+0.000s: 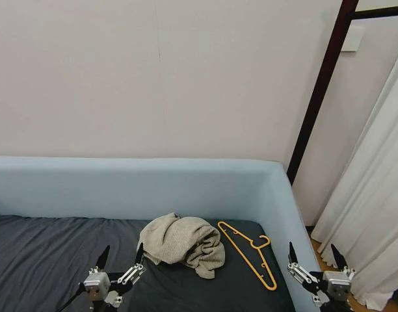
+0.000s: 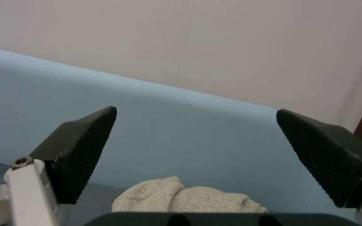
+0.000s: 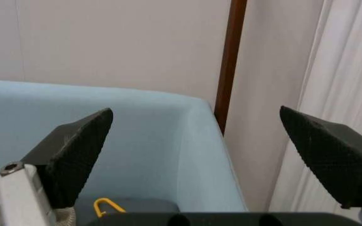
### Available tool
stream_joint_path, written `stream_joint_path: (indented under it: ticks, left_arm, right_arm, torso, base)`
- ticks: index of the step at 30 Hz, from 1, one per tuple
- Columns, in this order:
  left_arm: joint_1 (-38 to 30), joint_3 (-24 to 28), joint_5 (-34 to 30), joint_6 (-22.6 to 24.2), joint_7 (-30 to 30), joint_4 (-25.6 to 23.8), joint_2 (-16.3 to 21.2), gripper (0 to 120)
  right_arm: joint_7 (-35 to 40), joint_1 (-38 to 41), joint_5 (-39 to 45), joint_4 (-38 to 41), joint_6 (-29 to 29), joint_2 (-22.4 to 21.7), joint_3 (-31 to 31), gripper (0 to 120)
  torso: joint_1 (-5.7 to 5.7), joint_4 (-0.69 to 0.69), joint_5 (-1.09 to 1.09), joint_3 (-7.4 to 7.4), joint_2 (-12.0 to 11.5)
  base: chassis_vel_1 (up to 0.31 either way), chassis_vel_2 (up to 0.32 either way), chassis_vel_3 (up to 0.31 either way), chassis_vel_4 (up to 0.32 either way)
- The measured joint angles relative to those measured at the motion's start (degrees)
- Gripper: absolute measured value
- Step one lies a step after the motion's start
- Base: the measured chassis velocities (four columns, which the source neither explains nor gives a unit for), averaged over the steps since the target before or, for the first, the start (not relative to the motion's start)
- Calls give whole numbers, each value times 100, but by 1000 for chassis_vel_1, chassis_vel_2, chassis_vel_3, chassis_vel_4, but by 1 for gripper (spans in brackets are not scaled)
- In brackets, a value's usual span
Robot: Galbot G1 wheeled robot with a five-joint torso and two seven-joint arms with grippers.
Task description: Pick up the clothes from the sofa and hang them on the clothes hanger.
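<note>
- The crumpled beige knitted garment (image 1: 183,244) lies in a loose heap on the dark seat of the light blue sofa (image 1: 153,188). It sits just ahead of the left pincer (image 1: 123,250) and a little toward that pincer's right. We judge that, heaped like this, it must be gathered up before it can be hung.
- The thin orange plastic hanger (image 1: 248,255) lies flat on the same seat, between the two pincers and nearer the right pincer (image 1: 312,250). The garment is just beside it (whether cloth and hanger touch we cannot tell).
- Beyond the right pincer, past the sofa's end, a dark brown wooden pole (image 1: 316,97) rises beside a white curtain (image 1: 374,195). We take it for part of a rack where hung clothes could go.
- The left pincer hovers low over the seat with its jaws spread wide, holding and touching nothing. Its wrist view looks across the top of the garment toward the sofa back.
- The right pincer hangs by the sofa's end wall with its jaws equally wide apart and empty, clear of the hanger.
- Both pincers sit level and mirrored, which reads to us as a ready pose, with neither thing grasped yet.
</note>
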Motion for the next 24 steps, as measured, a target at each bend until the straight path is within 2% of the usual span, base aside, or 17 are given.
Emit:
stream_joint_path:
  ticks: [3,6,24]
  left_arm:
    - [22,-41,-99,-324,34,27,-36,100]
    - [54,-44,-166,-453,67,30,-73,100]
    - [-14,-11,-179,-558,89,109,-70,100]
  right_arm:
    - [-17,49,-20,-39,1,9,4,100]
    - [-24,66,-18,-53,3,9,7,100]
    - [-39,44,92,-13,18,-63,27,100]
  torso:
    - [0,0,0,0,0]
    - [0,0,0,0,0]
    - [0,0,0,0,0]
  base:
    - [0,0,0,0]
    - [0,0,0,0]
    - [0,0,0,0]
